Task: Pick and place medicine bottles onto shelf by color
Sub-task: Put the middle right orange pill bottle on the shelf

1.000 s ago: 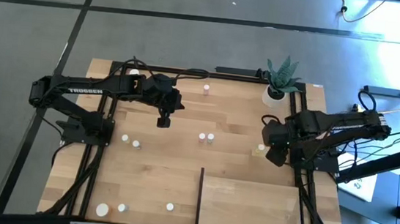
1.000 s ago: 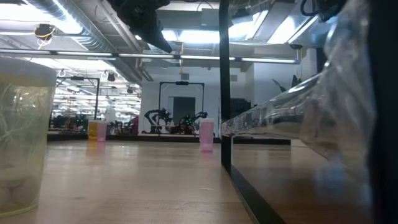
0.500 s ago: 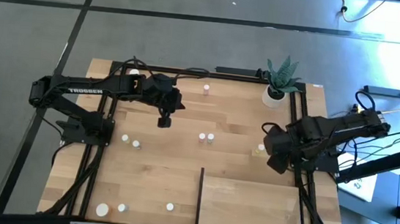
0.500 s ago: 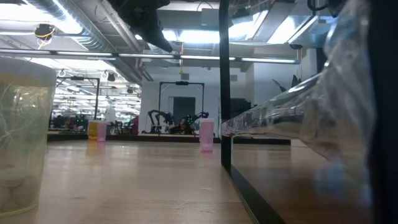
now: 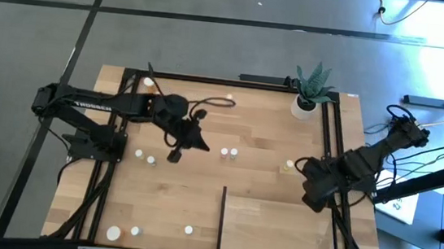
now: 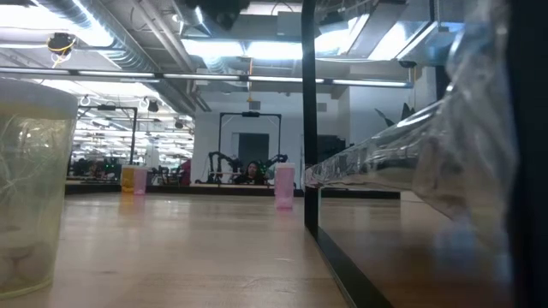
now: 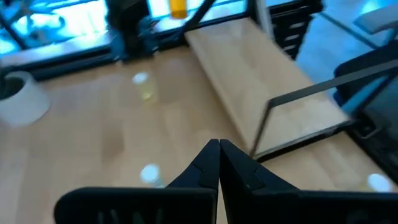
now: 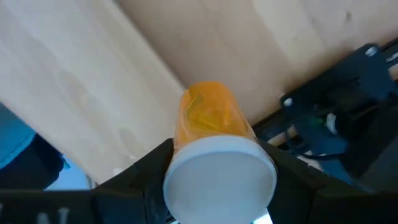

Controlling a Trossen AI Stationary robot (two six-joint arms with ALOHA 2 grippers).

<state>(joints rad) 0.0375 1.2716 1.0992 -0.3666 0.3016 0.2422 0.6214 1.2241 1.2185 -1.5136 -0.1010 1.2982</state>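
Note:
My right gripper (image 5: 313, 196) hangs over the far right part of the shelf (image 5: 277, 228), a light-wood panel with a dark upright edge (image 5: 221, 221), and is shut on an orange medicine bottle (image 8: 208, 118) with a white cap. My left gripper (image 7: 219, 146) is shut, holds nothing, and hovers over the table's middle left (image 5: 175, 154). Small bottles stand on their bases on the table: two at the middle (image 5: 229, 152), two at the left (image 5: 145, 157), one near the right arm (image 5: 290, 164) and three along the near edge (image 5: 135, 231). My right gripper pinches the orange bottle between its two fingers (image 8: 155, 165), which sit on opposite sides of the white cap (image 8: 183, 171) at the bottle's top. The fingers come from above, pointing down. The bottle hangs upright below them, clear of the wood.
A potted plant (image 5: 306, 104) stands at the far right corner. In the low view a large clear bottle (image 6: 26, 184) stands close at the left, with a pink bottle (image 6: 283, 186) farther off beside the shelf's dark edge (image 6: 309, 128). Black frame rails run along both table sides.
My right gripper has swung toward the table's near edge, from beside the lone bottle to above the shelf's far right part. My left gripper has moved a little toward the near edge and has tipped up from pointing down to slanting forward.

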